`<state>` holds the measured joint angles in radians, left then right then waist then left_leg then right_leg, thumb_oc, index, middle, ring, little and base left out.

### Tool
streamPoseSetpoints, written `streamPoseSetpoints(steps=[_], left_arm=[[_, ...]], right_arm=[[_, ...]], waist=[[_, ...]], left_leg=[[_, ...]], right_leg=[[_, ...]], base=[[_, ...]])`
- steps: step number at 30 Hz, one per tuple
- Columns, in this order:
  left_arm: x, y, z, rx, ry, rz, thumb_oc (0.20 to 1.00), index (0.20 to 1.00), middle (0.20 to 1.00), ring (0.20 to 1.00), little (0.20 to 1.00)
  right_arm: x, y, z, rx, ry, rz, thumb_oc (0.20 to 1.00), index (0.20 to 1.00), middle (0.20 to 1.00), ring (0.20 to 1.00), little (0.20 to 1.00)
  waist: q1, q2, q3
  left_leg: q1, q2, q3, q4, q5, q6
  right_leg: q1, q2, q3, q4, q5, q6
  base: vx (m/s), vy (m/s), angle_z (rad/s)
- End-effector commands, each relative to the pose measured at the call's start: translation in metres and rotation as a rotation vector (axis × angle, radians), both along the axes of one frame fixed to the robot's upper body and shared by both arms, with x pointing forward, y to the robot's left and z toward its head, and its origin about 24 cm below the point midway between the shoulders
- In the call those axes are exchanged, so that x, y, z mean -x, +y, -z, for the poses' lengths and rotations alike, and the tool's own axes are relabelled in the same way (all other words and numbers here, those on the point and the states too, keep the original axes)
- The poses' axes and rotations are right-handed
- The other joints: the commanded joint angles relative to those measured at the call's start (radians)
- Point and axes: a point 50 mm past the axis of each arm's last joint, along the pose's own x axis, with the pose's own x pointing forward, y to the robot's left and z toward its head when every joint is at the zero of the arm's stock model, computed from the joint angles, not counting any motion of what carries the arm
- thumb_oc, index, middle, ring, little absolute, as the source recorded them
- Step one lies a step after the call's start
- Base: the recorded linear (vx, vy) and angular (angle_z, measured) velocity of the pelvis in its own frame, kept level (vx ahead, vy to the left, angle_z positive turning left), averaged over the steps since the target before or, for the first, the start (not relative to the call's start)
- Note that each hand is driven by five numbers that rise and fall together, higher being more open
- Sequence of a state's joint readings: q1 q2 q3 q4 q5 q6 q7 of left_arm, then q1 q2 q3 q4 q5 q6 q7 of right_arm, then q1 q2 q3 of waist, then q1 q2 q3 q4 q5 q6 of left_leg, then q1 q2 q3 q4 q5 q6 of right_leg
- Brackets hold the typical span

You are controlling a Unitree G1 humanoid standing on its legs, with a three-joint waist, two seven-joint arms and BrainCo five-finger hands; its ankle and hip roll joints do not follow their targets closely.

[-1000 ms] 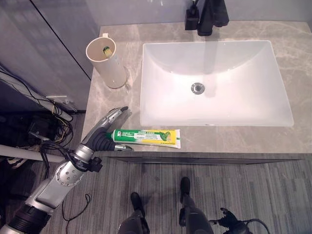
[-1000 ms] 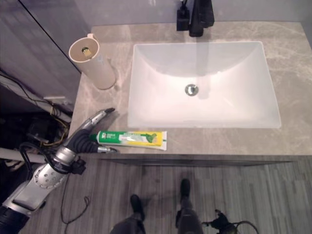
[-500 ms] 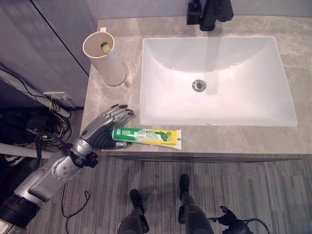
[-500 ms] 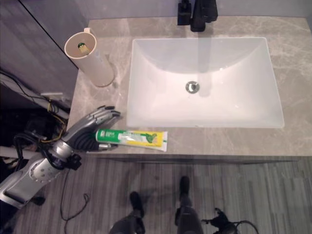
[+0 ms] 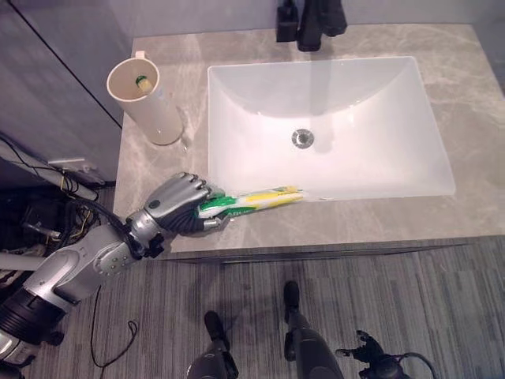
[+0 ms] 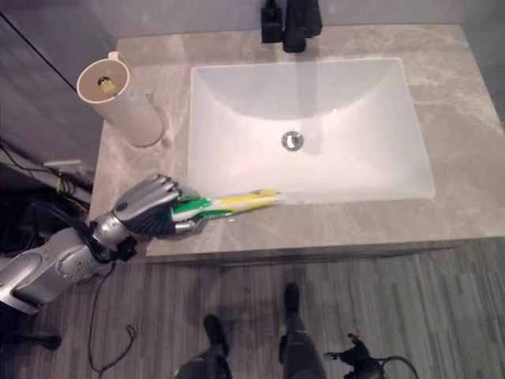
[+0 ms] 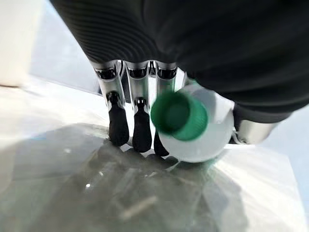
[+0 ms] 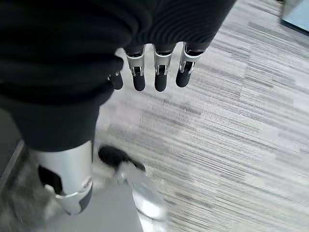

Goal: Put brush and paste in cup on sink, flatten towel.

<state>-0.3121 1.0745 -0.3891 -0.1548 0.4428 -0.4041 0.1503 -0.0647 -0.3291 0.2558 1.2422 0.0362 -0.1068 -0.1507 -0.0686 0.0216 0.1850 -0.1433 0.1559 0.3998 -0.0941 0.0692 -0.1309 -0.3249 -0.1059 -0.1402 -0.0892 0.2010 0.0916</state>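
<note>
A green, yellow and white toothpaste tube (image 5: 254,199) is tilted in my left hand, just over the marble counter (image 5: 355,217) by the sink's front left corner. My left hand (image 5: 180,204) is shut on the tube's cap end; the green cap (image 7: 179,116) points at the wrist camera, with the fingers (image 7: 141,130) curled beside it. A cream cup (image 5: 145,102) with a handle stands at the counter's back left, a toothbrush head (image 5: 143,80) showing inside it. My right hand (image 8: 153,73) hangs over the wood floor, fingers relaxed and holding nothing.
The white rectangular sink (image 5: 323,126) fills the counter's middle, with a black tap (image 5: 309,22) behind it. A dark cabinet wall (image 5: 55,118) stands left of the counter. Bare marble lies right of the sink (image 5: 465,95).
My left hand has closed round the toothpaste's cap end, and the tube has swung up from flat to tilted toward the sink. The camera has shifted too.
</note>
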Motion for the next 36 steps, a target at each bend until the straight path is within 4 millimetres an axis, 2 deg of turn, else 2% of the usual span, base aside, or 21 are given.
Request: streamPoseSetpoints(steps=[1,6,7,9,12,15,16,17,18,19,20,21,22,24,28,29,30,32,33,34,36], left_arm=[[0.016,-0.001,0.018,-0.034,0.061,0.044,0.200,0.200,0.200,0.200,0.200],[0.006,0.014,0.000,0.137,-0.062,-0.081,0.200,0.200,0.200,0.200,0.200],[0.006,0.014,0.000,0.139,-0.062,-0.081,0.200,0.200,0.200,0.200,0.200],[0.001,0.026,-0.018,0.204,-0.176,-0.158,0.200,0.200,0.200,0.200,0.200],[-0.005,0.028,-0.042,0.233,-0.307,-0.182,0.200,0.200,0.200,0.200,0.200],[-0.014,0.014,-0.077,0.306,-0.457,-0.136,0.200,0.200,0.200,0.200,0.200],[-0.012,0.008,-0.089,0.351,-0.525,-0.118,0.200,0.200,0.200,0.200,0.200],[-0.012,0.008,-0.089,0.352,-0.526,-0.117,0.200,0.200,0.200,0.200,0.200],[-0.007,0.006,-0.109,0.367,-0.687,-0.121,0.200,0.200,0.200,0.200,0.200],[-0.007,0.005,-0.109,0.367,-0.687,-0.118,0.200,0.200,0.200,0.200,0.200],[-0.015,-0.003,-0.132,0.352,-0.809,-0.121,0.200,0.200,0.200,0.200,0.200],[-0.016,-0.003,-0.132,0.351,-0.812,-0.119,0.200,0.200,0.200,0.200,0.200],[-0.018,-0.008,-0.153,0.339,-0.899,-0.125,0.200,0.200,0.200,0.200,0.200],[-0.016,-0.005,-0.168,0.309,-0.952,-0.142,0.200,0.200,0.200,0.200,0.200],[-0.016,-0.004,-0.169,0.306,-0.954,-0.142,0.200,0.200,0.200,0.200,0.200],[-0.017,-0.011,-0.172,0.302,-0.957,-0.119,0.200,0.200,0.200,0.200,0.200],[-0.022,-0.014,-0.190,0.288,-0.943,-0.114,0.200,0.200,0.200,0.200,0.200],[-0.022,-0.010,-0.193,0.291,-0.933,-0.132,0.200,0.200,0.200,0.200,0.200],[-0.021,-0.011,-0.196,0.284,-0.939,-0.128,0.200,0.200,0.200,0.200,0.200],[-0.020,-0.024,-0.200,0.251,-0.945,-0.073,0.200,0.200,0.200,0.200,0.200],[-0.023,-0.026,-0.198,0.225,-0.933,-0.075,0.200,0.200,0.200,0.200,0.200]], right_arm=[[0.025,-0.016,0.003,0.000,0.039,0.172,1.000,1.000,1.000,1.000,1.000],[0.088,-0.047,0.002,-0.047,0.079,0.636,1.000,1.000,1.000,1.000,1.000],[0.087,-0.048,0.002,-0.047,0.078,0.637,1.000,1.000,1.000,1.000,1.000],[0.105,-0.076,-0.010,-0.048,-0.012,0.927,1.000,1.000,1.000,1.000,1.000],[0.116,-0.114,-0.033,0.023,-0.096,1.064,1.000,1.000,1.000,1.000,1.000],[0.092,-0.202,-0.115,0.260,-0.423,1.221,1.000,1.000,1.000,1.000,1.000],[0.067,-0.227,-0.155,0.349,-0.607,1.173,1.000,1.000,1.000,1.000,1.000],[0.068,-0.227,-0.155,0.351,-0.607,1.175,1.000,1.000,1.000,1.000,1.000],[-0.015,-0.226,-0.264,0.563,-1.102,0.778,1.000,1.000,1.000,1.000,1.000],[-0.014,-0.226,-0.263,0.566,-1.099,0.782,1.000,1.000,1.000,1.000,1.000],[-0.062,-0.195,-0.336,0.682,-1.394,0.544,1.000,1.000,1.000,1.000,1.000],[-0.062,-0.195,-0.336,0.682,-1.394,0.547,1.000,1.000,1.000,1.000,1.000],[-0.090,-0.156,-0.378,0.658,-1.623,0.367,1.000,1.000,1.000,1.000,1.000],[-0.105,-0.118,-0.406,0.587,-1.767,0.155,1.000,1.000,1.000,1.000,1.000],[-0.106,-0.118,-0.406,0.584,-1.768,0.156,1.000,1.000,1.000,1.000,1.000],[-0.117,-0.100,-0.417,0.547,-1.801,0.054,1.000,1.000,1.000,1.000,1.000],[-0.176,-0.020,-0.418,0.167,-1.732,-0.335,1.000,1.000,1.000,1.000,1.000],[-0.190,0.006,-0.410,0.041,-1.670,-0.435,1.000,1.000,1.000,1.000,1.000],[-0.199,0.031,-0.404,-0.160,-1.623,-0.522,1.000,1.000,1.000,1.000,1.000],[-0.215,0.087,-0.381,-0.700,-1.459,-0.624,1.000,1.000,1.000,1.000,1.000],[-0.215,0.108,-0.379,-0.803,-1.435,-0.657,1.000,1.000,1.000,1.000,1.000]], waist=[[-0.008,-0.005,-0.048],[-0.012,-0.036,-0.103],[-0.012,-0.036,-0.102],[-0.018,-0.057,-0.129],[-0.029,-0.078,-0.158],[-0.053,-0.094,-0.187],[-0.059,-0.093,-0.190],[-0.057,-0.092,-0.190],[-0.084,-0.082,-0.210],[-0.082,-0.083,-0.210],[-0.084,-0.072,-0.233],[-0.083,-0.075,-0.231],[-0.080,-0.072,-0.244],[-0.074,-0.071,-0.251],[-0.075,-0.073,-0.249],[-0.060,-0.072,-0.259],[-0.035,-0.079,-0.261],[-0.028,-0.079,-0.260],[-0.022,-0.078,-0.259],[-0.001,-0.076,-0.257],[0.003,-0.074,-0.257]], left_leg=[[0.009,0.028,-0.061,0.007,0.049,-0.042],[0.070,0.031,-0.076,0.007,0.023,-0.041],[0.068,0.031,-0.076,0.007,0.029,-0.040],[0.094,0.033,-0.074,0.007,0.017,-0.039],[0.111,0.037,-0.071,0.007,0.006,-0.043],[0.122,0.037,-0.072,0.007,0.002,-0.045],[0.121,0.035,-0.071,0.007,0.005,-0.042],[0.120,0.035,-0.071,0.007,0.006,-0.041],[0.136,0.031,-0.060,0.007,-0.004,-0.035],[0.136,0.031,-0.060,0.007,-0.003,-0.034],[0.153,0.026,-0.048,0.007,-0.013,-0.028],[0.152,0.026,-0.047,0.007,-0.011,-0.028],[0.169,0.022,-0.038,0.007,-0.017,-0.020],[0.180,0.020,-0.034,0.007,-0.017,-0.016],[0.178,0.020,-0.033,0.007,-0.015,-0.016],[0.185,0.020,-0.033,0.007,-0.022,-0.016],[0.196,0.016,-0.021,0.007,-0.008,-0.016],[0.197,0.016,-0.023,0.007,-0.004,-0.016],[0.196,0.016,-0.026,0.007,0.000,-0.017],[0.192,0.015,-0.036,0.007,0.005,-0.021],[0.187,0.014,-0.041,0.007,0.012,-0.019]], right_leg=[[0.091,-0.063,0.010,0.002,-0.070,0.104],[0.165,-0.066,-0.017,0.002,-0.087,0.109],[0.163,-0.066,-0.017,0.002,-0.082,0.107],[0.190,-0.064,-0.023,0.002,-0.088,0.110],[0.208,-0.064,-0.028,0.002,-0.093,0.116],[0.223,-0.066,-0.031,0.002,-0.086,0.123],[0.223,-0.068,-0.028,0.002,-0.080,0.124],[0.222,-0.068,-0.028,0.002,-0.078,0.124],[0.226,-0.072,-0.014,0.002,-0.073,0.130],[0.225,-0.072,-0.014,0.002,-0.071,0.130],[0.233,-0.075,-0.008,0.002,-0.072,0.132],[0.232,-0.075,-0.007,0.002,-0.070,0.132],[0.242,-0.075,-0.002,0.002,-0.073,0.131],[0.251,-0.075,0.004,0.002,-0.075,0.129],[0.249,-0.076,0.005,0.002,-0.073,0.129],[0.257,-0.076,0.003,0.002,-0.082,0.131],[0.264,-0.076,0.007,0.002,-0.072,0.125],[0.268,-0.077,0.004,0.002,-0.071,0.123],[0.271,-0.078,-0.001,0.002,-0.070,0.121],[0.278,-0.080,-0.016,0.002,-0.072,0.119],[0.276,-0.082,-0.020,0.002,-0.068,0.117]], base=[[0.07,-0.019,-0.03],[0.03,-0.012,0.06],[0.01,0.002,0.07],[-0.01,0.002,0.02],[-0.02,-0.004,0.00],[-0.03,0.008,0.05],[-0.01,0.024,0.14],[-0.03,0.072,0.12],[-0.01,0.054,0.02],[0.00,0.101,-0.09],[0.00,0.045,-0.18],[0.01,0.076,-0.26],[0.02,0.048,-0.16],[0.00,0.024,-0.05],[-0.01,-0.001,-0.04],[-0.04,0.035,0.00],[-0.04,0.046,-0.10],[-0.05,0.014,-0.46],[-0.05,0.003,-0.24],[-0.05,0.003,0.11],[-0.02,0.011,0.27]])
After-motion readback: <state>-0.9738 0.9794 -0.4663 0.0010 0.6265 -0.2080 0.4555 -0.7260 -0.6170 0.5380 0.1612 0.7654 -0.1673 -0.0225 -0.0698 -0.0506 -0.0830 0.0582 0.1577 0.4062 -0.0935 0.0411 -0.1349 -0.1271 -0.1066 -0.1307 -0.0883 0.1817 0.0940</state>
